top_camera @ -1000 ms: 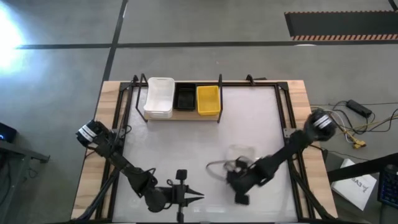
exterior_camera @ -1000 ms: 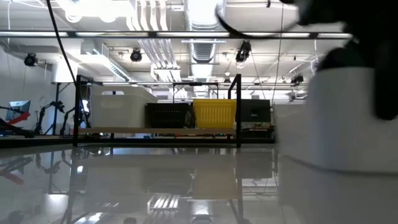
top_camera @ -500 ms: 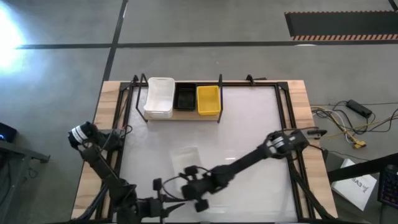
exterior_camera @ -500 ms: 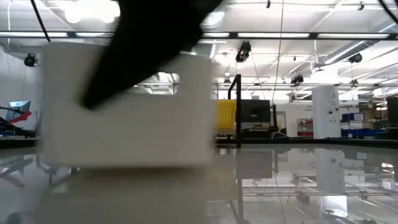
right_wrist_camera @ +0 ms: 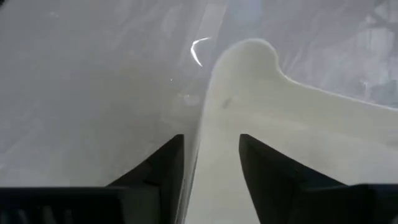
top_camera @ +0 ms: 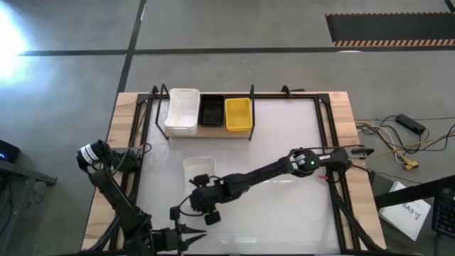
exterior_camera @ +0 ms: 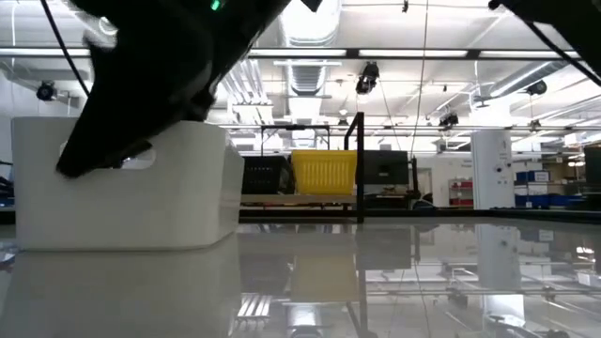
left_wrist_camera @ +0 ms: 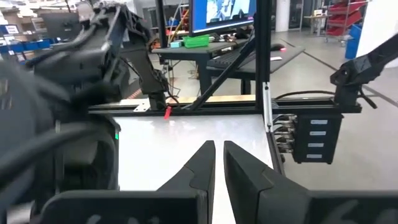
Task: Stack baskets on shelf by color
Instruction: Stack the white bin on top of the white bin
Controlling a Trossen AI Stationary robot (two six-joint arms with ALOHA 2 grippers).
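On the shelf at the table's far left stand a white basket, a black basket and a yellow basket, side by side. Another white basket rests with its bottom on the table, left of the middle. My right gripper is at this basket's near wall. It is open, with one finger on either side of the wall. My left gripper waits shut at the near edge, holding nothing. My right gripper straddles the white basket's near wall, one finger inside and one outside, slanting down from the right. The outer finger stands a little off the wall. Whether the inner one touches it, I cannot tell. The basket stands upright on the table.
The shelf's black wire posts rise at the far edge. The right arm lies across the table's middle. The table to the right of the shelf is bare. Cables lie on the floor beyond the right edge.
My right gripper has gone from the near right toward the table's left, taking the white basket with it. The basket now stands on the table, left of the middle. My left arm has drawn back toward the near left corner.
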